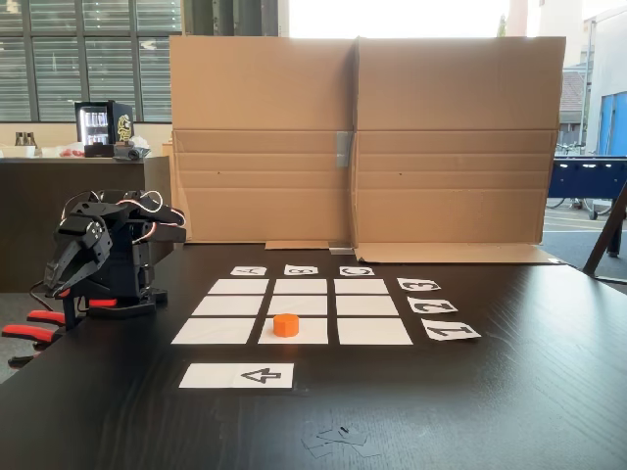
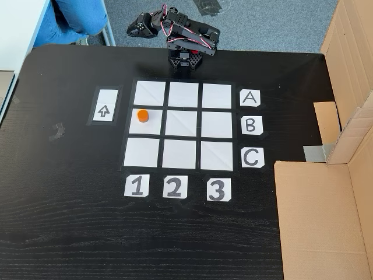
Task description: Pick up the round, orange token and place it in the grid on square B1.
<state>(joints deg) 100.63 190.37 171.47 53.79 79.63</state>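
Observation:
The orange token [image 1: 285,325] [image 2: 143,115] stands upright on square B1 [image 1: 311,334] [image 2: 152,126], the rectangle in the row of card B [image 2: 250,125] and the column of card 1 [image 2: 136,186]. It sits toward that square's edge nearest row A. The grid [image 1: 298,305] [image 2: 183,123] holds nothing else. My gripper [image 1: 59,284] [image 2: 133,28] is folded down by the arm's base, well apart from the token, shut with nothing in it.
A white strip with a black arrow [image 1: 236,375] [image 2: 105,105] lies beside the grid. A cardboard wall [image 1: 362,137] [image 2: 326,204] stands along one table side. Red-handled clamps [image 1: 29,331] grip the table edge. A person's blue-clad leg [image 2: 76,20] is beyond the table.

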